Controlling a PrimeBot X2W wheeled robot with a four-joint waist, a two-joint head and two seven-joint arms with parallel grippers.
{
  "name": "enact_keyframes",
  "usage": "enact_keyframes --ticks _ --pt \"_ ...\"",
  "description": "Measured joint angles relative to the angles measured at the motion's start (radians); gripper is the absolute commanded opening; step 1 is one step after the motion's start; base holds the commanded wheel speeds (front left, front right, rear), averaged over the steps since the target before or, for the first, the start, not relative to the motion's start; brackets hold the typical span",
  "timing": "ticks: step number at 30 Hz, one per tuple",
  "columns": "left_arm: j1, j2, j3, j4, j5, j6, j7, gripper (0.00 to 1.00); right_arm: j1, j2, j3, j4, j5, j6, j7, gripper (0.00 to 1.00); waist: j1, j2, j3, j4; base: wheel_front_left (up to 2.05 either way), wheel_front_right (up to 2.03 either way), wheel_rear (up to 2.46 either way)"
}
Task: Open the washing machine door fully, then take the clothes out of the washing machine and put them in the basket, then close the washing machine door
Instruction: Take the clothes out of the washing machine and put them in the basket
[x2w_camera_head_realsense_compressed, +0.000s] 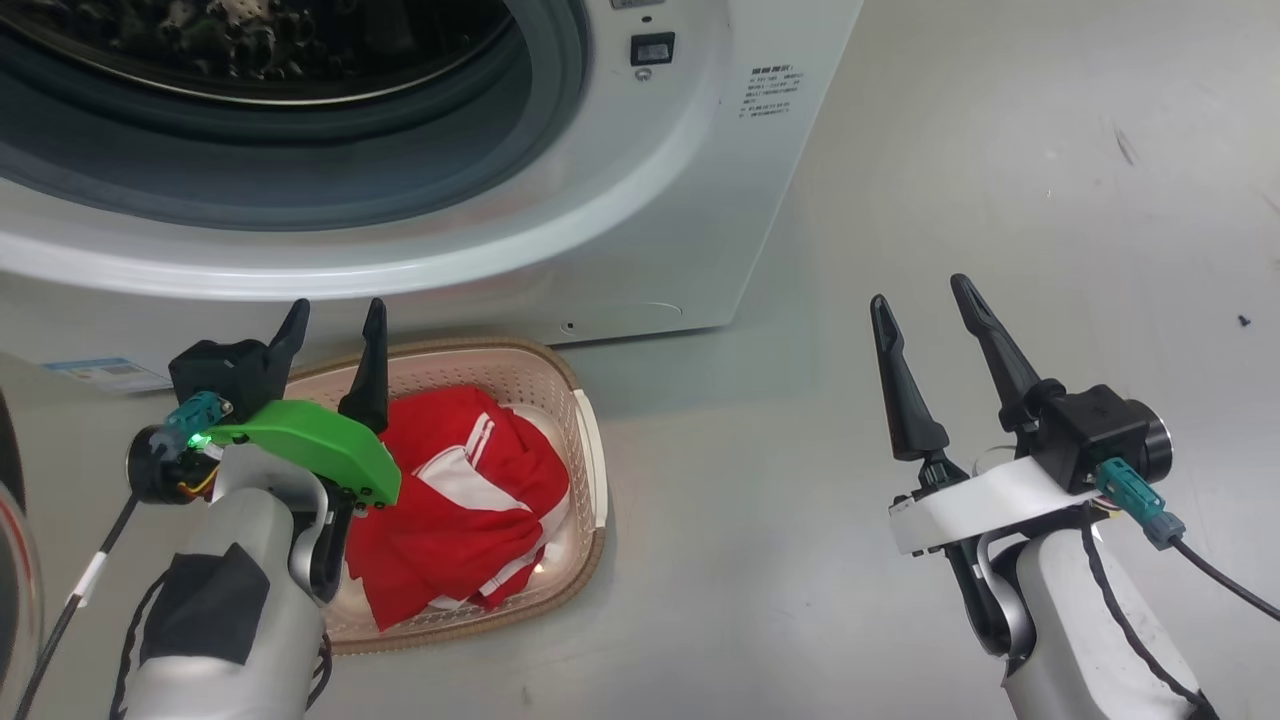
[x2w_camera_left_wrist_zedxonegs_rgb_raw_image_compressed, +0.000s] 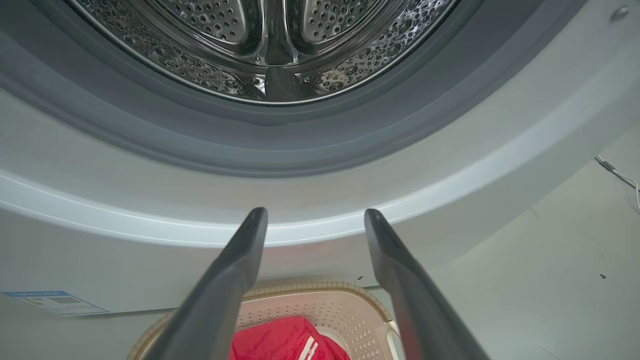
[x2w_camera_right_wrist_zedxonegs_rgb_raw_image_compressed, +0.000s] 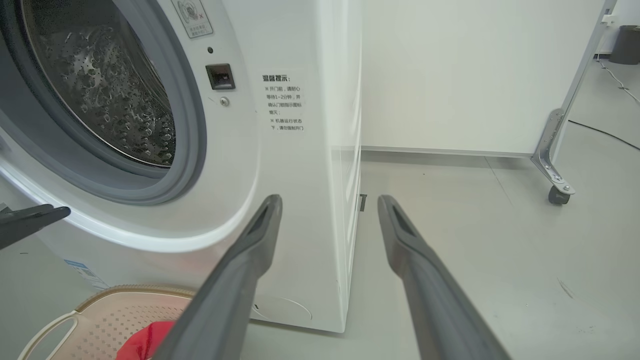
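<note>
The red clothes (x2w_camera_head_realsense_compressed: 460, 500) with white stripes lie in the cream basket (x2w_camera_head_realsense_compressed: 565, 375) on the floor below the washing machine (x2w_camera_head_realsense_compressed: 680, 200). My left gripper (x2w_camera_head_realsense_compressed: 338, 310) hovers open over the basket's left end, with nothing between its fingers. In the left wrist view the left gripper (x2w_camera_left_wrist_zedxonegs_rgb_raw_image_compressed: 315, 215) points at the machine's front under the steel drum (x2w_camera_left_wrist_zedxonegs_rgb_raw_image_compressed: 265, 40), with the clothes (x2w_camera_left_wrist_zedxonegs_rgb_raw_image_compressed: 280, 340) and basket (x2w_camera_left_wrist_zedxonegs_rgb_raw_image_compressed: 320, 286) beneath. The right gripper (x2w_camera_head_realsense_compressed: 920, 292) is open over bare floor right of the machine. A glossy curved edge of the washing machine door (x2w_camera_head_realsense_compressed: 12, 560) shows at far left.
The right gripper (x2w_camera_right_wrist_zedxonegs_rgb_raw_image_compressed: 330, 200) faces the machine's right front corner (x2w_camera_right_wrist_zedxonegs_rgb_raw_image_compressed: 340, 200). A metal frame leg with a castor (x2w_camera_right_wrist_zedxonegs_rgb_raw_image_compressed: 556, 187) and a floor cable (x2w_camera_right_wrist_zedxonegs_rgb_raw_image_compressed: 600, 132) are at the far right. A blue sticker (x2w_camera_head_realsense_compressed: 105, 372) is low on the machine's front.
</note>
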Motion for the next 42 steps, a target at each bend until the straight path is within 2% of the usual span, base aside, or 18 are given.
enact_keyframes --ticks 11,18,36,42 --pt "0.045 0.008 0.052 -0.257 0.042 0.003 0.0 1.0 0.053 0.001 -0.023 0.004 -0.004 0.001 0.0 1.0 0.0 0.0 -0.117 0.048 0.0 0.0 0.0" --pt "0.165 0.027 0.058 -0.338 0.061 0.021 0.0 1.0 0.082 0.003 -0.044 0.006 -0.004 0.001 0.0 1.0 0.0 0.0 -0.177 0.068 0.0 0.0 0.0" --pt "0.468 0.035 0.039 -0.508 0.118 0.091 0.0 1.0 0.193 0.008 -0.08 0.007 -0.004 0.001 0.0 1.0 0.0 0.0 -0.292 0.085 0.0 0.0 0.0" --pt "0.536 0.036 0.022 -0.557 0.123 0.1 0.0 1.0 0.226 0.009 -0.082 0.007 -0.004 0.001 0.0 1.0 0.0 0.0 -0.32 0.089 0.0 0.0 0.0"
